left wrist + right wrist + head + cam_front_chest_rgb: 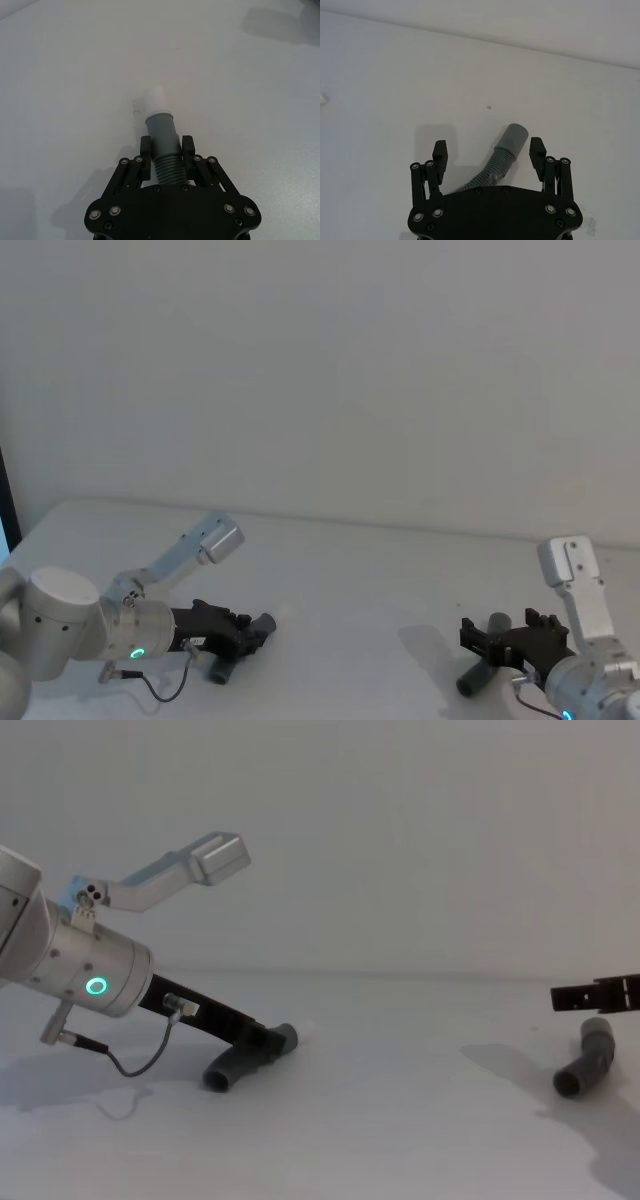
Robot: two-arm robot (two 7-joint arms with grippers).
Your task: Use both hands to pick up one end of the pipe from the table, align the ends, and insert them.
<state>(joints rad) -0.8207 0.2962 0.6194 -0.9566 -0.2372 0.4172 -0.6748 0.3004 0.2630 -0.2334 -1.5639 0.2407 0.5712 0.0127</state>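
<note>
**Left gripper** (247, 632) (166, 148) (272, 1040): low at the left of the counter (350, 580), grasping the plug piece (262, 624) (167, 162) (232, 1070). Both fingers (146, 146) clamp the ribbed section just behind the grey band (161, 127). The white tip (156, 97) projects forward beyond the gripper. The bent rear end of the piece rests on the counter below the gripper.

**Right gripper** (508, 635) (488, 149) (597, 994): at the right of the counter, released, with its fingers (440, 150) spread wide. It hovers just above the socket piece (478, 670) (501, 161) (585, 1065), which lies on the counter. In the right wrist view the socket collar (514, 136) sits between the fingers and touches neither.

The two pieces are well apart.
</note>
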